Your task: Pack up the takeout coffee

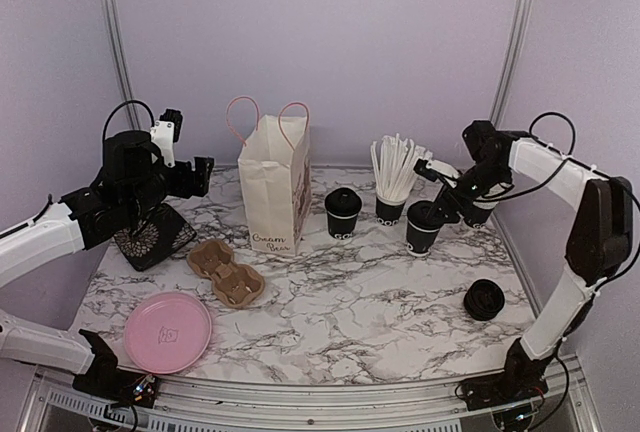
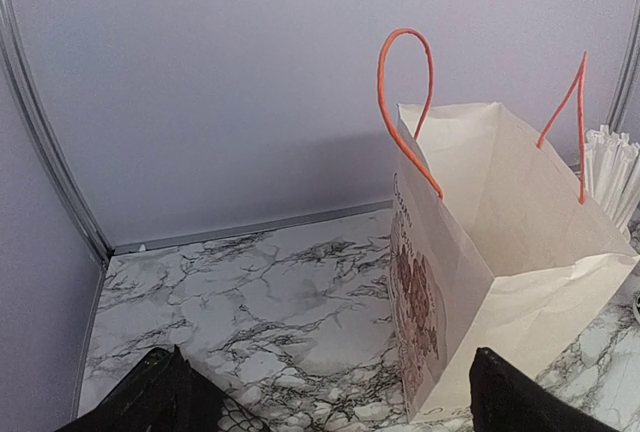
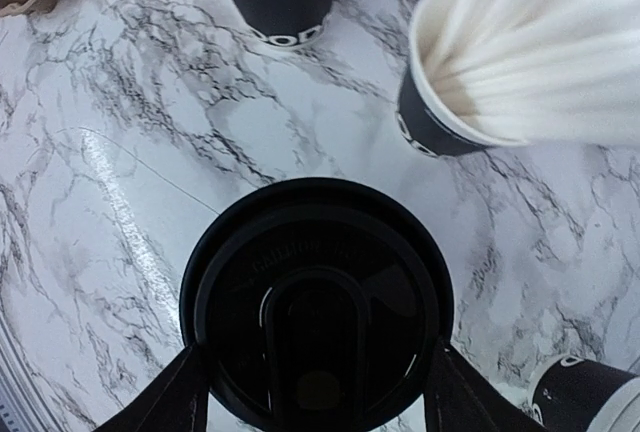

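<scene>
Black from its lid down, the takeout coffee (image 1: 421,237) is held upright above the marble-patterned table (image 1: 350,322) toward the back right corner, just in front of the cup of white straws (image 1: 391,207). The right gripper (image 1: 437,208) grips it from above. In the wrist view its fingers (image 3: 180,400) sit on either side of the round lid, right at the rim.

Another lidded black cup (image 1: 343,217) stands apart to its left, nearer the middle of the back edge, and beside that the cream paper bag (image 1: 272,192) stands upright with its mouth open. The left gripper (image 2: 340,407) hovers near the back left corner beside the bag, jaws spread wide and holding nothing.
</scene>
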